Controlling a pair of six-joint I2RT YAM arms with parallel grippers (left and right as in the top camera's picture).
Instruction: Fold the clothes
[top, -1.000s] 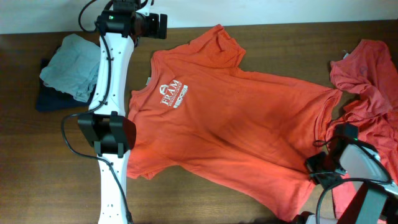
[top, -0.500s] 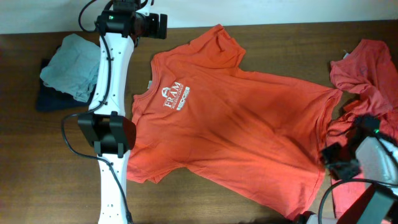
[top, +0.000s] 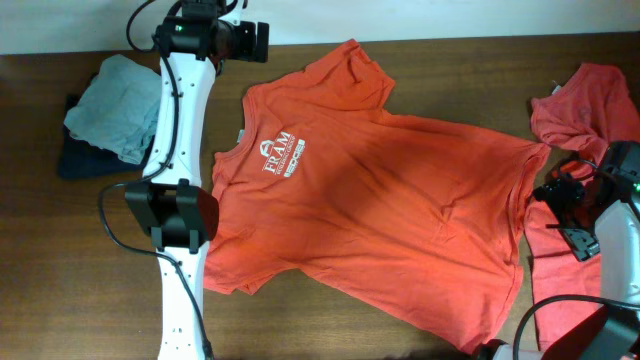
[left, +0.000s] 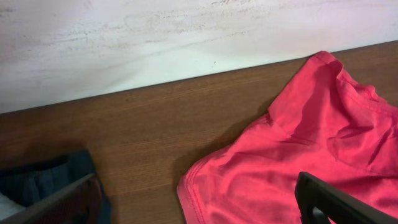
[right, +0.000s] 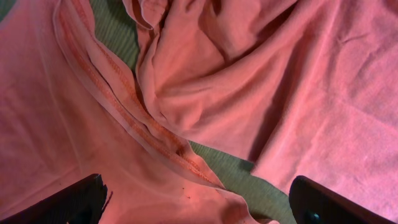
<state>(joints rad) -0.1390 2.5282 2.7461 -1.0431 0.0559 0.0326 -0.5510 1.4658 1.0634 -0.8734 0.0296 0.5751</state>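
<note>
One orange T-shirt (top: 400, 210) lies spread out, right fingers (right: 68, 202) wide apart

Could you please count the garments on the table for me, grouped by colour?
Orange-red to coral: 2, the spread T-shirt and the crumpled heap at the right, which may hide more.
Light grey-blue: 1, the bunched garment.
Dark navy: 1, the navy garment partly beneath it.
Total: 4
</note>
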